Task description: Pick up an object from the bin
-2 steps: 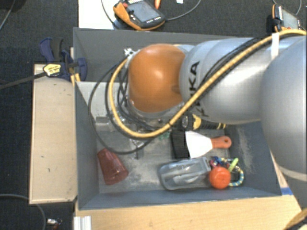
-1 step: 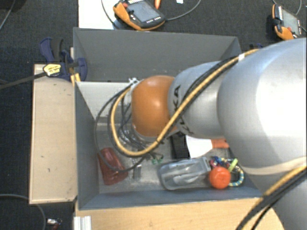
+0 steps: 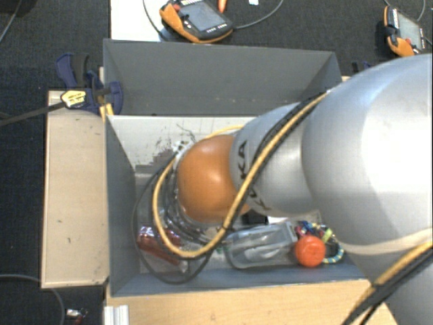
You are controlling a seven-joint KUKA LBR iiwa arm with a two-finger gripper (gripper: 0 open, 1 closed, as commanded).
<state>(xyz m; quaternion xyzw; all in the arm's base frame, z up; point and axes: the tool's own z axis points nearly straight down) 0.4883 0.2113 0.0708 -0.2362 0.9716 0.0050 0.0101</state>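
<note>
Stage of task: the arm [image 3: 352, 175] is deep in the bin [image 3: 122, 202], and no thing is seen lifted clear. By my judgement the pick is unfinished, with the grasp, the lift and the carry out all left to do.

Grasp state: cannot tell.

Contents, near to far, placed by the orange cover [image 3: 206, 178] on the wrist:
- Clear bottle [image 3: 260, 247], lying on its side by the front wall, below and right of the cover.
- Orange ball [image 3: 310, 250], touching the bottle's right end, with coloured beads [image 3: 331, 248] just beyond it.
- Dark red thing [image 3: 149, 239], below and left of the cover, kind unclear.
- Yellow cable [image 3: 162, 232], looping round the cover's left and lower sides.

Candidate thing: the red thing and the bottle lie nearest the cover. Which is aimed at cannot be told.

Writing: black lettering [image 3: 241, 171] on the wrist just right of the cover, partly crossed by the cable and not readable whole. No label can be read on the bin's things.
</note>
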